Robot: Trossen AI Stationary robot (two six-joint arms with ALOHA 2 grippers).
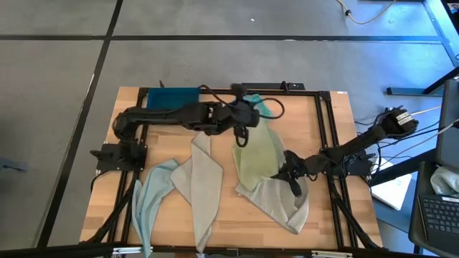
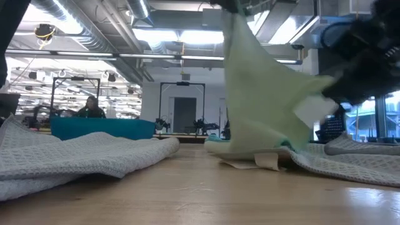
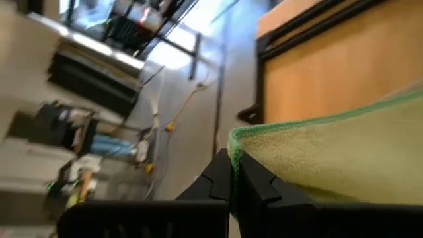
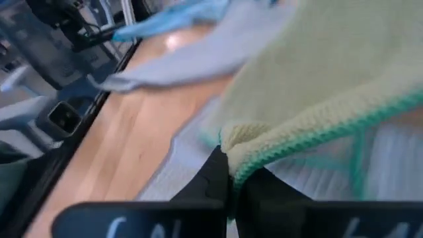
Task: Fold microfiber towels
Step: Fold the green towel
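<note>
A pale green towel (image 1: 257,154) is held up between both grippers over the table's middle right; in the low view this pale green towel (image 2: 262,94) hangs as a raised sheet whose lower edge rests on a light grey towel (image 1: 283,202). My left gripper (image 1: 244,132) is shut on the green towel's far corner, and my right gripper (image 1: 282,170) is shut on its right corner. A second grey towel (image 1: 204,179) and a pale blue towel (image 1: 154,193) lie flat at the near left. A teal towel (image 1: 259,107) peeks out at the far side. My left gripper pinches the pale green towel's hemmed corner (image 3: 232,140) between its two shut fingers (image 3: 254,182), reaching out from the table's left, slanting a little downward. The corner is lifted clear, and the cloth falls away from it toward the table. My right gripper pinches a bunched corner of the green towel at its green-stitched hem (image 4: 232,142) between shut fingers (image 4: 215,175), coming from the table's right, slanting slightly down. The corner is raised off the grey towel (image 4: 390,152) beneath; several layers seem gathered there.
A dark blue tray (image 1: 172,97) stands at the far left of the table. A black frame (image 1: 326,129) runs round the wooden top. Bare wood (image 1: 237,229) shows between the towels at the near edge. A person (image 2: 92,107) sits far off in the room.
</note>
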